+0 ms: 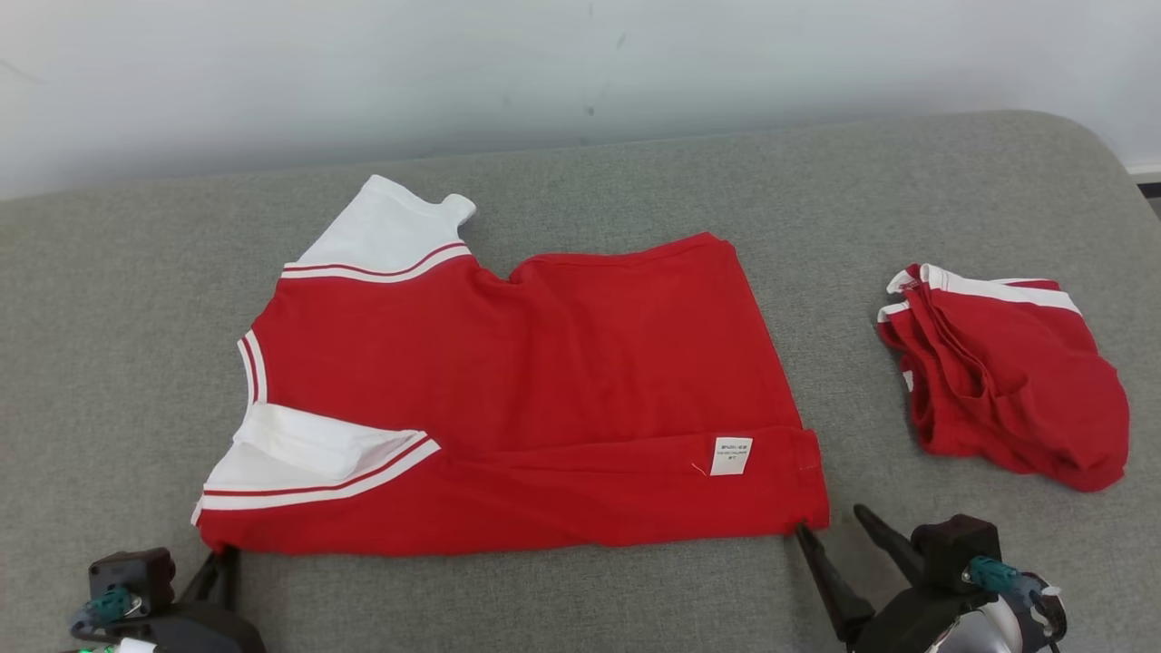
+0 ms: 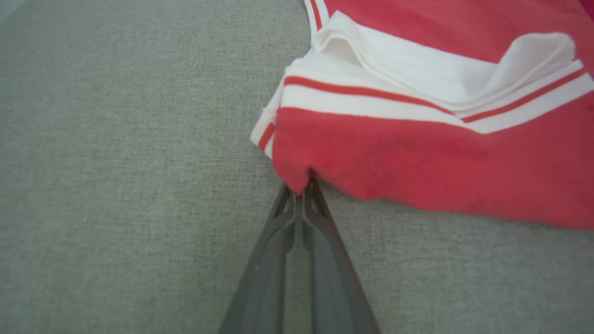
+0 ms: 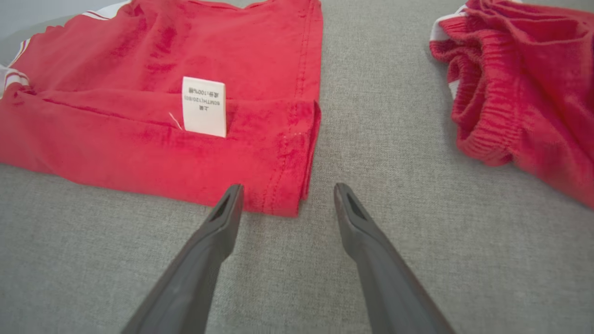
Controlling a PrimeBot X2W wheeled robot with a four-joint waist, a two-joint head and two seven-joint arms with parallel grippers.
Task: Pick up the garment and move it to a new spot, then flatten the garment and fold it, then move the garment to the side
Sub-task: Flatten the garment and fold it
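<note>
At the cushion's [image 1: 562, 603] near edge, toward its left, the left gripper [image 2: 302, 188] is pressed fully together, with the shirt's [image 1: 544, 363] near shoulder corner pinched between its tips, just below the white striped sleeve. Toward the cushion's right, also at the near edge, the right gripper [image 3: 287, 192] stands wide apart and holds nothing. One finger lies against the hem corner and the other on bare cushion, so the corner sits in the gap, not yet gripped.

The shirt lies flat across the cushion's middle, collar end to the left and hem to the right. Its near long edge is turned over in a strip, with a white label [image 1: 731, 456] showing close to the hem.

This looks like the folding step, at the grasp for a lengthwise fold. The next move seems to call for the right jaws to close on the hem corner, catching every layer. Both arms would then lift evenly and carry the near edge toward the cushion's far side.

Red shorts [image 1: 1007, 381] lie bunched on the cushion's right part, well apart from the shirt.
</note>
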